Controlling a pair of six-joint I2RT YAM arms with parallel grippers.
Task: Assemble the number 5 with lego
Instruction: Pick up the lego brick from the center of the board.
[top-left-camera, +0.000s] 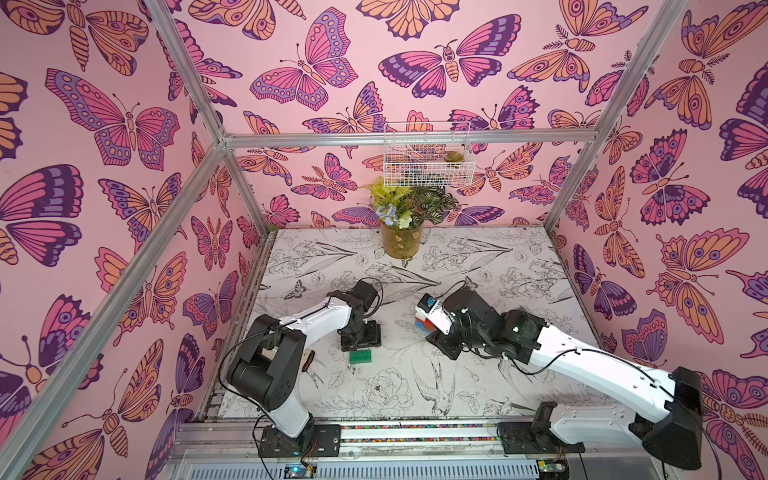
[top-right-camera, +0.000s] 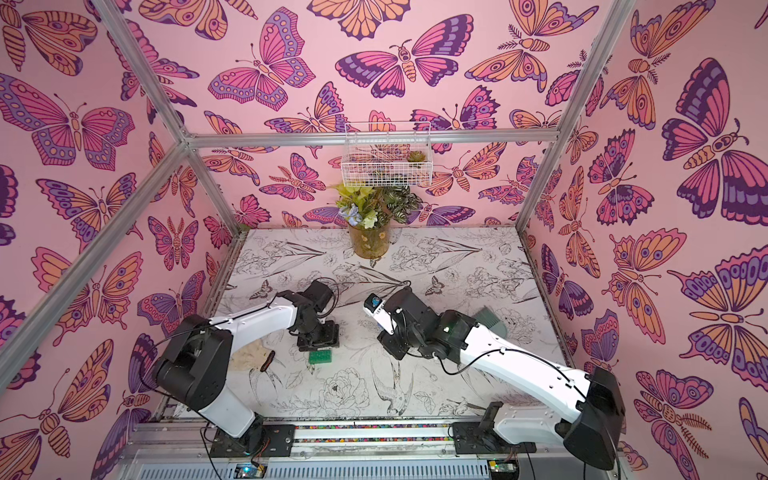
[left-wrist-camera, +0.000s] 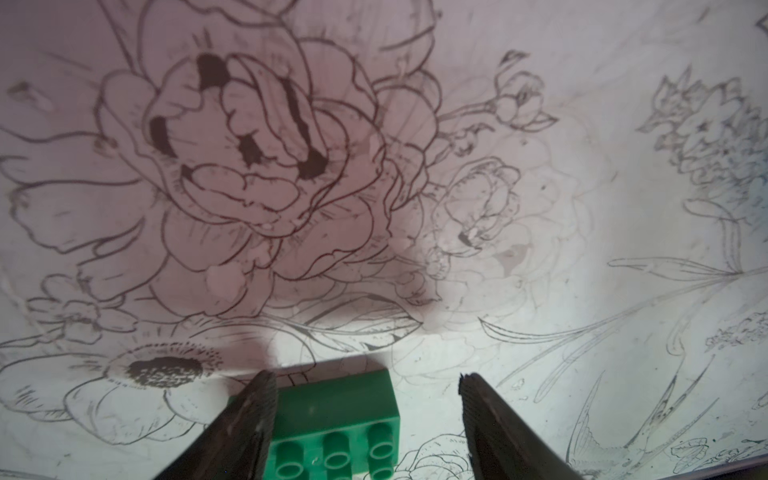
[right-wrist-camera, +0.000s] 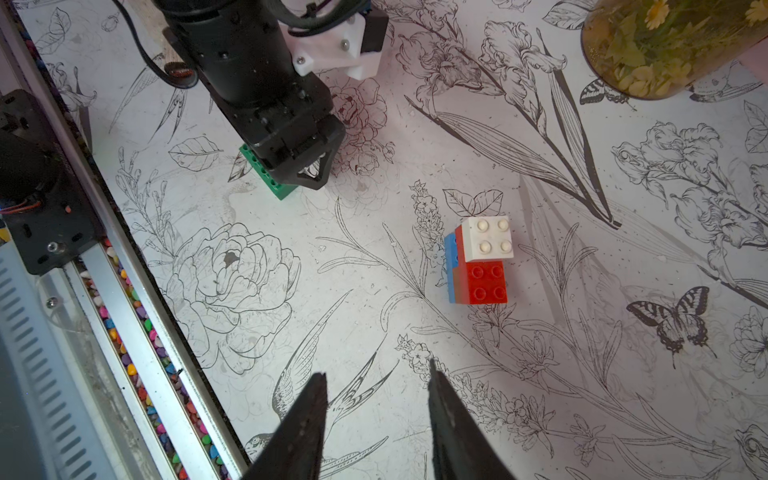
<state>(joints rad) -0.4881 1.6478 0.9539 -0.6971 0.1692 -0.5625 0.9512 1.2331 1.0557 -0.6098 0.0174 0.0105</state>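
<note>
Lego stack (right-wrist-camera: 478, 266) stands upright on the bench (top-left-camera: 478, 266), four bricks high. A blue brick (right-wrist-camera: 450, 266) is lowest. A thin edge of orange brick (right-wrist-camera: 459, 286) shows above it, and the red brick (right-wrist-camera: 484, 283) comes next. The white brick (right-wrist-camera: 487, 237) sits on top and covers one half of the red, so four red studs are bare. In a top view the stack (top-left-camera: 422, 328) shows only partly, beside the right arm's wrist.

The green brick (top-left-camera: 360, 356) lies alone on the bench, well apart from the stack on the left arm's side, so the number 5 lacks its top bar. Both top views show it just in front of the left arm's wrist.

The left gripper (left-wrist-camera: 365, 376) points down over the green brick (left-wrist-camera: 336, 419) with its jaws wide. One finger (left-wrist-camera: 253, 419) is at the brick's side or touching it, and the other finger (left-wrist-camera: 494, 428) stands clear with bare bench between. The brick is not clamped. From the right wrist, the left gripper (right-wrist-camera: 309, 174) hides most of the green brick (right-wrist-camera: 266, 176).

The right gripper (right-wrist-camera: 376, 368) is over the bench near the stack but apart from it. Its jaws are parted and nothing is between them.

A vase (top-left-camera: 402, 243) of flowers stands at the far edge of the bench.
</note>
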